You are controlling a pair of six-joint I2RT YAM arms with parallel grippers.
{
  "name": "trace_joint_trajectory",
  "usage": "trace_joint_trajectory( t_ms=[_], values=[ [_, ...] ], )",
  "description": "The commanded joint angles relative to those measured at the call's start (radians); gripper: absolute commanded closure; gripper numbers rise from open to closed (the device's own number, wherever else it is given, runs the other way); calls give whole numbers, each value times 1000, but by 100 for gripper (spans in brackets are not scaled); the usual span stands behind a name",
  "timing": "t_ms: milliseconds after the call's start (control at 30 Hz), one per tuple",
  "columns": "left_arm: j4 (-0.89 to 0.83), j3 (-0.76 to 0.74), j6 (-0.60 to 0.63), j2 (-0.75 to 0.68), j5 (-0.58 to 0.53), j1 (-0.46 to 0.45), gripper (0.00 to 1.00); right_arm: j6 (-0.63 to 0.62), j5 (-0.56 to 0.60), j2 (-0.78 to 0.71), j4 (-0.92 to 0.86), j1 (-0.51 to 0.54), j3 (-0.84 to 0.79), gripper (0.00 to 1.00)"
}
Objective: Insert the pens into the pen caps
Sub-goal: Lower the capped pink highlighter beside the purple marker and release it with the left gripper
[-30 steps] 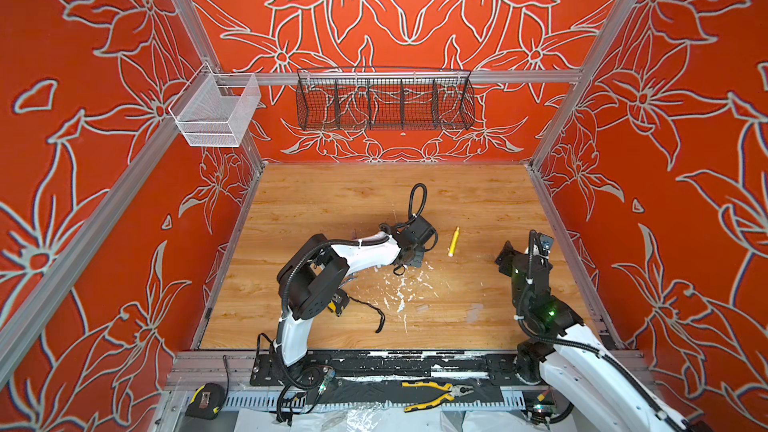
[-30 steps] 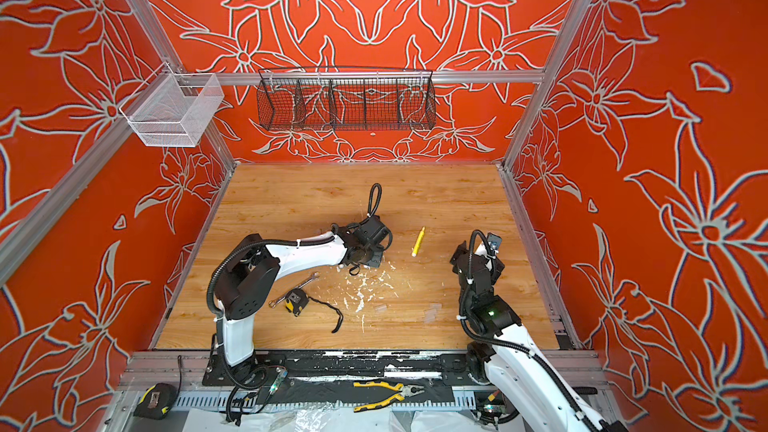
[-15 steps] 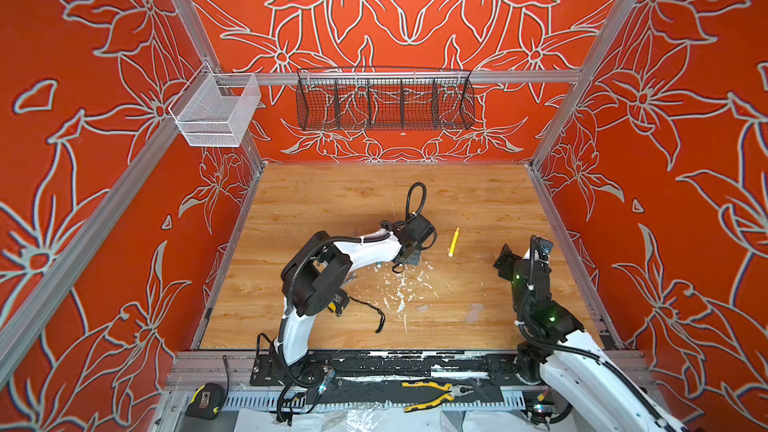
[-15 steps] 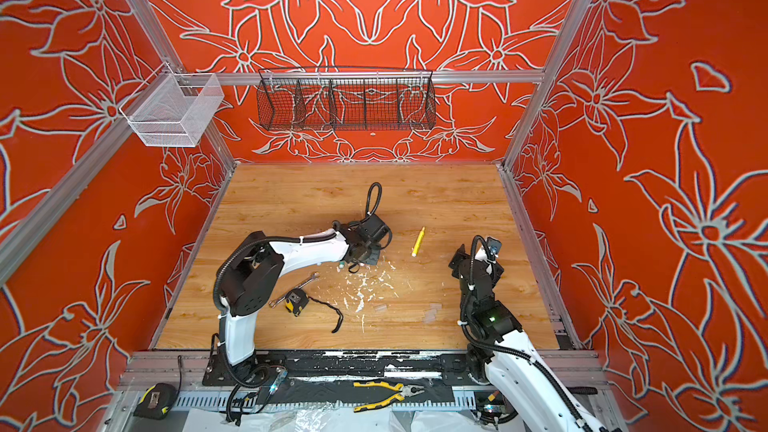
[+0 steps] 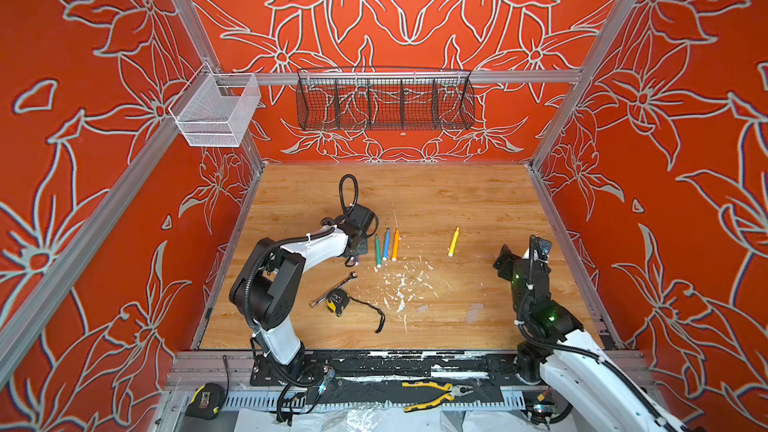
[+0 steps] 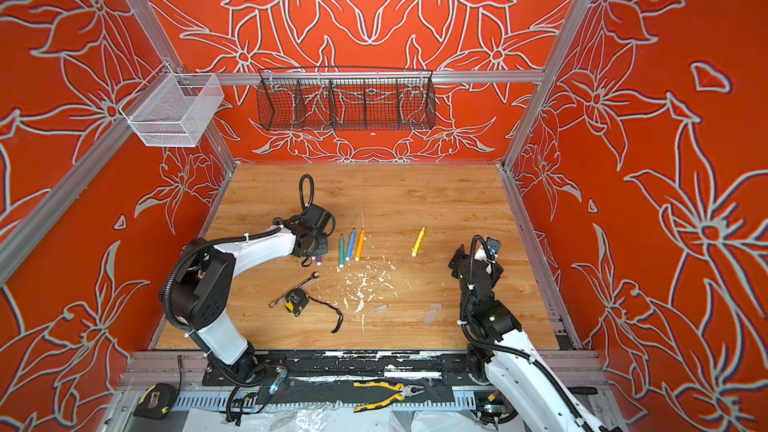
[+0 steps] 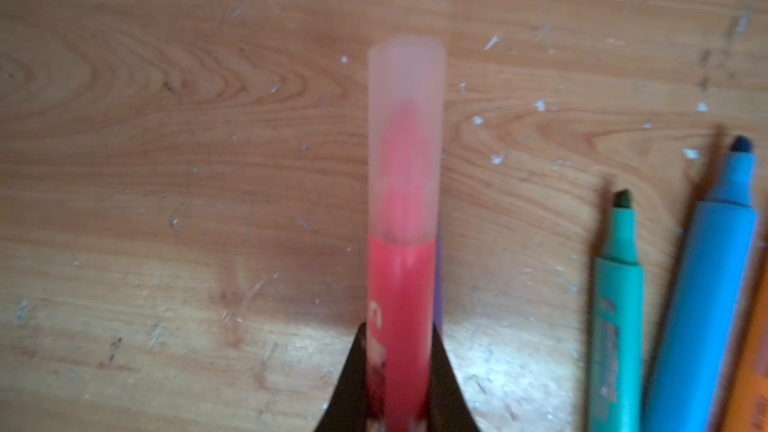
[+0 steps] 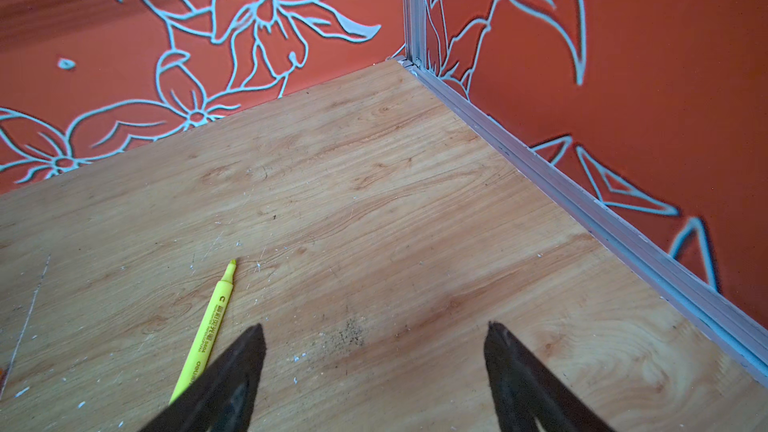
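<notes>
Over the tabletop (image 7: 166, 126), left claw (image 7: 398, 332) clamps pink pen (image 7: 401, 280).

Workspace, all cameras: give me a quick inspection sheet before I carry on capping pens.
Surface: wooden tabletop, white flecks near the middle.
Job's things: pink pen wears a clear cap; teal pen, blue pen and orange pen lie side by side, uncapped; yellow pen lies apart, uncapped; purple pen mostly hidden under the left arm; faint shapes toward the front, probably loose caps.
Clutter: wrench and tape measure on the table; pliers on the front rail.
Grippers: left gripper shut on the pink pen; right gripper open, empty.
Cables: black cable loop at the left wrist.
Surroundings: wire basket and mesh basket on the walls.
</notes>
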Motion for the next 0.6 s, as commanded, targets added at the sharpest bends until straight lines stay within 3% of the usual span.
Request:
trace_joint_trajectory(
  t_ms=[0, 333, 567],
  values=[
    [16, -1, -26, 36, 1, 29, 100, 10, -3, 0, 15, -3, 15, 16],
    [31, -16, -35, 51, 28, 67, 100, 8, -5, -1, 16, -3, 15, 15],
    [19, -12, -37, 35, 45, 74, 77, 7, -8, 2, 20, -3, 16, 15]
  ],
)
